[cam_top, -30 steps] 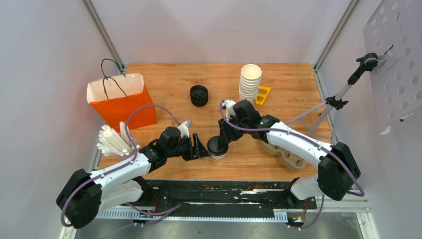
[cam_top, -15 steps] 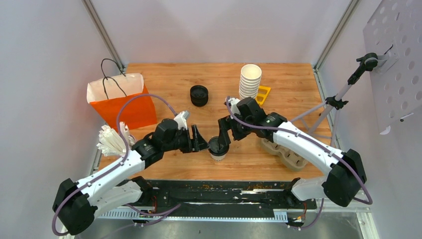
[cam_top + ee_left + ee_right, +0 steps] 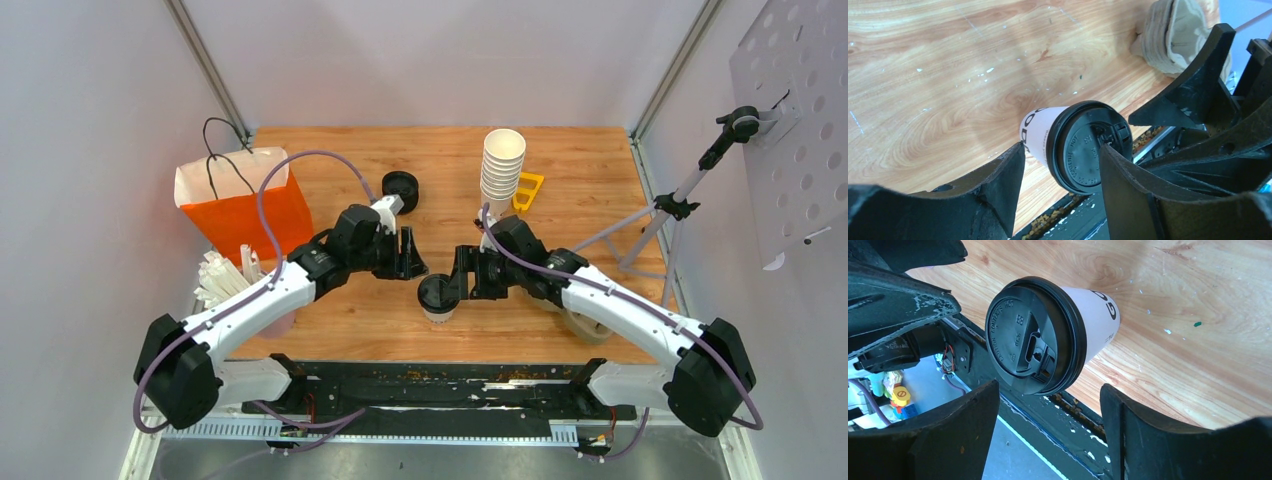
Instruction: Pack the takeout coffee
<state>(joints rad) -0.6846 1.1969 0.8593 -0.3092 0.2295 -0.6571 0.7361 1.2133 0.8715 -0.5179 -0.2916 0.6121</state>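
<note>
One takeout coffee cup point(image 3: 437, 297), white with a black lid, stands upright near the table's front edge. No second lidded cup shows. My left gripper point(image 3: 413, 262) is open and empty, just behind and left of the cup. In the left wrist view the cup point(image 3: 1040, 132) lies ahead between the spread fingers point(image 3: 998, 185). My right gripper point(image 3: 458, 283) is open and empty, close to the cup's right side. In the right wrist view the cup point(image 3: 1098, 315) sits beyond the fingertips point(image 3: 1128, 420). The orange paper bag point(image 3: 245, 210) stands open at the back left.
A stack of black lids point(image 3: 400, 185) and a tall stack of lidless white cups point(image 3: 502, 165) stand behind, with a yellow piece point(image 3: 528, 190) beside them. A pulp cup carrier point(image 3: 590, 318) lies under the right arm. White packets point(image 3: 222, 282) lie at the left edge.
My left gripper has pulled back from the cup's left side toward the rear. My right gripper has swung from behind the cup to its right side. The cup has stayed put.
</note>
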